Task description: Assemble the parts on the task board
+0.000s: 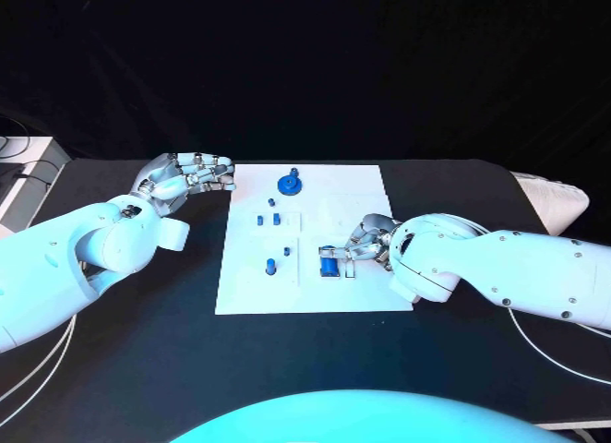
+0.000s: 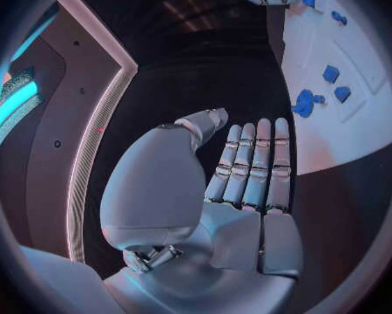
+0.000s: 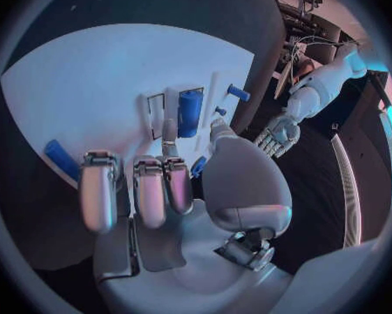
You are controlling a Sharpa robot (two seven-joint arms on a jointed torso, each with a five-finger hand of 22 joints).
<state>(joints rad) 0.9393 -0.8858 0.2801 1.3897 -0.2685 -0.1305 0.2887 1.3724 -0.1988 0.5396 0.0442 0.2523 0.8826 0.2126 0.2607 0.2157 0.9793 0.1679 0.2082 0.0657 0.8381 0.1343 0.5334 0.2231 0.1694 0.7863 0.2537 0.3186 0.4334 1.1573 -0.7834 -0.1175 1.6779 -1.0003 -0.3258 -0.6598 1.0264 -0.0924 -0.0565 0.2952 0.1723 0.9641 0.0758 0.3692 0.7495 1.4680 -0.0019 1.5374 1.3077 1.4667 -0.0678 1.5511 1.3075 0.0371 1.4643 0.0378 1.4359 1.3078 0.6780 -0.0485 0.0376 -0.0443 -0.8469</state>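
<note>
Your surface: black table (image 1: 133, 360), dark backdrop behind, white task board (image 1: 365, 198) at its centre.

Left hand (image 1: 184, 178): you find it off the board's far left corner, over bare table, fingers loosely apart and holding nothing; the left wrist view shows them straight and side by side.

Board contents, left to right: small blue parts (image 1: 267, 221) scattered along the left half; two pegs, one large and one small, lower down; a round blue knob (image 1: 291, 185) upright near the far edge; a blue cylinder (image 1: 331, 266) lying in a slot.

Right hand (image 1: 368, 242): you see it at the board's right side, fingertips at the cylinder. It does not grip the piece.
</note>
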